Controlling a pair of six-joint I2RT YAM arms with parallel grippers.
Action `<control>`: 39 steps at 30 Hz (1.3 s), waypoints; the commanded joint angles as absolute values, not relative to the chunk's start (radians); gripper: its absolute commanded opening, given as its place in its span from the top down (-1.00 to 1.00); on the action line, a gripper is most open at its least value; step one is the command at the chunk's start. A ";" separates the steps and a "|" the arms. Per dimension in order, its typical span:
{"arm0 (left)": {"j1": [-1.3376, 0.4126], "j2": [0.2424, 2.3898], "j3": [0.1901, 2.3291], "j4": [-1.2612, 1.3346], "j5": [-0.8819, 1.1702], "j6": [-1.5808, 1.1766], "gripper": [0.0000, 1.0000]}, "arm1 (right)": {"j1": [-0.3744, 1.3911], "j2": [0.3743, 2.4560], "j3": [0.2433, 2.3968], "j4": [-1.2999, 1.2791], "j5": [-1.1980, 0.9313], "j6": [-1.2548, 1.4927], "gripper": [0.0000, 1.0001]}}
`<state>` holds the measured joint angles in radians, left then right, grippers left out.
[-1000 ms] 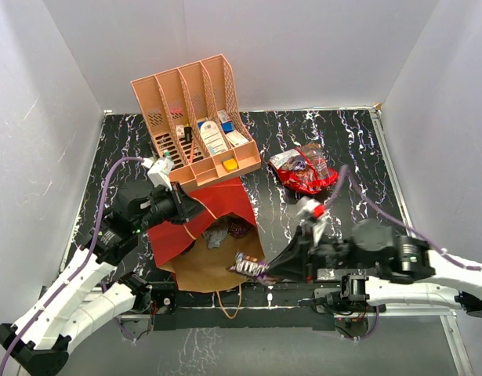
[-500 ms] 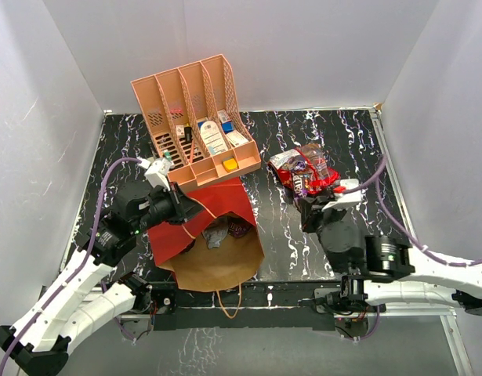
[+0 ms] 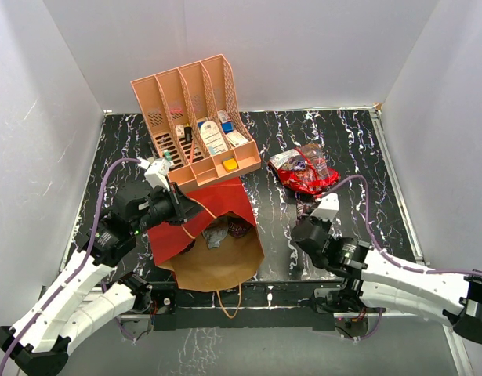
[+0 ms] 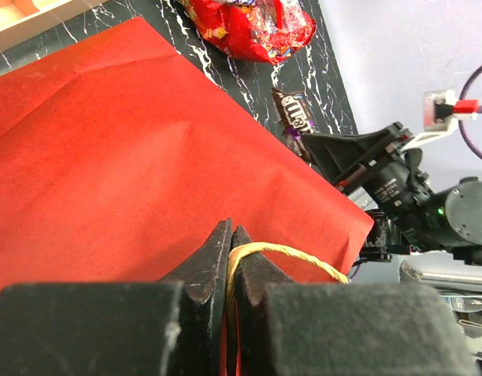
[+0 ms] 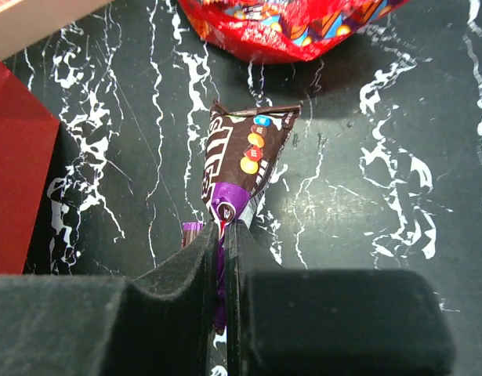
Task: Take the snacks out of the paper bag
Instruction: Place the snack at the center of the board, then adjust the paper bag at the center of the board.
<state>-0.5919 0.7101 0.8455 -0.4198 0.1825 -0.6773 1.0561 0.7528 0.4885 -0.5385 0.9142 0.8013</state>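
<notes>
Right hand (image 5: 222,229) moved beside shiny red bag (image 5: 281,22), gripping brown pack (image 5: 245,157), left hand (image 4: 229,236) pinching handle (image 4: 294,255).

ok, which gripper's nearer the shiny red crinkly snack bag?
Right. Right gripper, shut on a dark brown candy pack, sits short of it; left gripper pinches the red paper bag's cord handle, farther off.

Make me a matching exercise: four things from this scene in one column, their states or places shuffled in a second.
1 left jaws
2 right jaws
3 shiny red bag
4 pink organizer

A lying on the table, unheld
B shut on dark brown candy pack
C behind the paper bag
D shut on cord handle

Pairs: 1-D, 2-B, 3-A, 4-C
</notes>
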 commanded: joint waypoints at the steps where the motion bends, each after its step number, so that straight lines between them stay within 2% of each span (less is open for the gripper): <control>1: -0.588 0.706 0.873 -0.420 0.180 -0.685 1.00 | 0.947 0.804 0.461 -0.276 0.743 0.751 0.85; 9: -0.588 0.697 0.874 -0.419 0.187 -0.696 1.00 | 0.640 0.946 0.283 0.055 0.423 0.687 0.85; 12: -0.588 0.701 0.871 -0.416 0.194 -0.698 1.00 | 0.609 0.960 0.264 0.072 0.395 0.700 0.84; 14: -0.588 0.705 0.870 -0.418 0.198 -0.697 1.00 | 0.607 0.951 0.276 0.021 0.397 0.716 0.65; 17: -0.588 0.707 0.871 -0.415 0.197 -0.692 1.00 | 0.607 0.875 0.312 -0.087 0.392 0.731 0.20; 21: -0.588 0.710 0.876 -0.425 0.194 -0.673 1.00 | 0.607 0.709 0.384 -0.230 0.392 0.705 -0.14; 23: -0.588 0.710 0.875 -0.430 0.190 -0.668 1.00 | 0.607 0.623 0.418 -0.300 0.409 0.688 -0.39; 28: -0.588 0.706 0.872 -0.430 0.192 -0.670 1.00 | 0.607 0.456 0.484 -0.301 0.354 0.601 -0.59; 30: -0.588 0.703 0.873 -0.432 0.189 -0.670 1.00 | 0.607 0.402 0.494 -0.203 0.232 0.518 -0.60; 34: -0.588 0.701 0.876 -0.436 0.187 -0.670 1.00 | 0.607 0.357 0.505 0.018 -0.166 0.355 -0.64; 39: -0.588 0.699 0.871 -0.433 0.186 -0.674 1.00 | 0.607 0.468 0.511 0.219 -0.736 0.306 -0.69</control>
